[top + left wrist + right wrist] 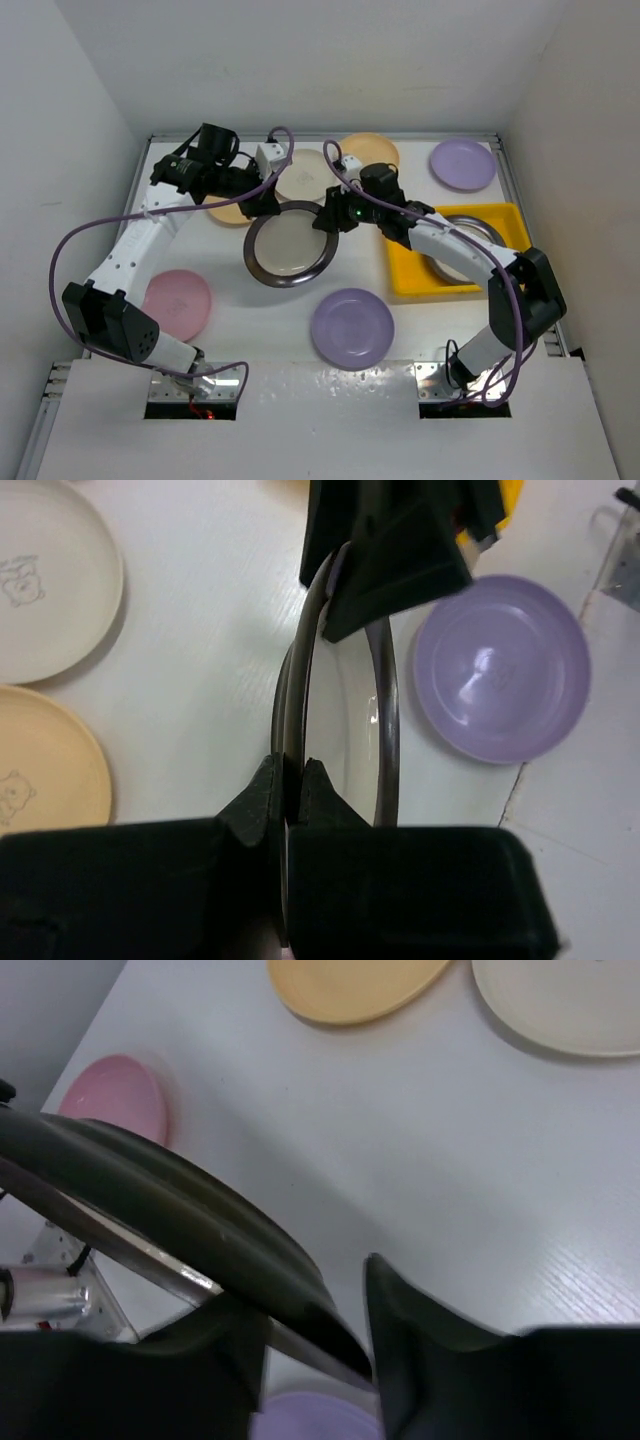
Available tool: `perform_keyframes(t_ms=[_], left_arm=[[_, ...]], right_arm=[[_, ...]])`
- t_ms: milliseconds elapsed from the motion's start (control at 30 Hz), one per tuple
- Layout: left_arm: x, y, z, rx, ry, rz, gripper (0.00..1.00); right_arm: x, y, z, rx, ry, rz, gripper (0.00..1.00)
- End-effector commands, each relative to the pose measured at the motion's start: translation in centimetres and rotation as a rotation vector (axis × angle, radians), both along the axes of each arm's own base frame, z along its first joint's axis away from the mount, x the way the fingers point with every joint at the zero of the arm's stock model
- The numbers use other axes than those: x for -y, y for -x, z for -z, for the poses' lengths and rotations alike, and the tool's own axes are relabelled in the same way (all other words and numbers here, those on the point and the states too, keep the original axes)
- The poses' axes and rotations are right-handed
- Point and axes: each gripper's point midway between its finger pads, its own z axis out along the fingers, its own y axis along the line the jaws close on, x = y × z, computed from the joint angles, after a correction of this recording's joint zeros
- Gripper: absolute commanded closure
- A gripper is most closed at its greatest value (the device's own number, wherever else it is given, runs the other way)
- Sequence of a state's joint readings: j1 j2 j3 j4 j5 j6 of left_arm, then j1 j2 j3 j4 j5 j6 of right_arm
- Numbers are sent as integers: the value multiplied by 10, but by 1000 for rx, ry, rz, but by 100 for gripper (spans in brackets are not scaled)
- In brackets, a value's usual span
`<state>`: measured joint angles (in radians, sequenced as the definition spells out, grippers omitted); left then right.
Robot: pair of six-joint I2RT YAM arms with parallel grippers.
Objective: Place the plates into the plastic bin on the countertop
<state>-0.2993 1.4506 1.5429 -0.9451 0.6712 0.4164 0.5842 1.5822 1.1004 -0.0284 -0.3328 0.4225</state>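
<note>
A dark-grey-rimmed plate (288, 245) with a cream centre is held above the countertop (240, 320). My left gripper (262, 205) is shut on its back rim, and the fingers pinch the edge in the left wrist view (287, 770). My right gripper (330, 215) is open, its jaws straddling the right rim (180, 1210) with a gap on one side. The yellow bin (405, 275) at the right holds the second dark-rimmed plate (465, 245). Lilac plates lie at front centre (352, 327) and back right (463, 163).
A pink plate (175, 303) lies front left. A cream plate (305, 175) and two pale orange plates (370, 150) (232, 210) lie at the back, one partly under my left arm. White walls border the surface on three sides.
</note>
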Motion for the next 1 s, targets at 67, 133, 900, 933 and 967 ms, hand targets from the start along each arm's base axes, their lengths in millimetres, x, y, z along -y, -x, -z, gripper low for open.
perform_keyframes(t_ms=[67, 133, 900, 933, 967], left_arm=[[23, 6, -58, 114, 189, 138, 100], [19, 2, -56, 110, 180, 111, 100], [-171, -68, -19, 79, -98, -743, 0], [-173, -66, -18, 74, -88, -744, 0], [-173, -65, -15, 65, -91, -743, 0]], right_arm=[[-9, -1, -31, 47, -126, -2, 86], [-2, -1, -31, 32, -138, 26, 100], [393, 52, 43, -438, -417, 1498, 100], [395, 49, 47, -467, -416, 1490, 100], [395, 49, 55, -509, -408, 1488, 100]])
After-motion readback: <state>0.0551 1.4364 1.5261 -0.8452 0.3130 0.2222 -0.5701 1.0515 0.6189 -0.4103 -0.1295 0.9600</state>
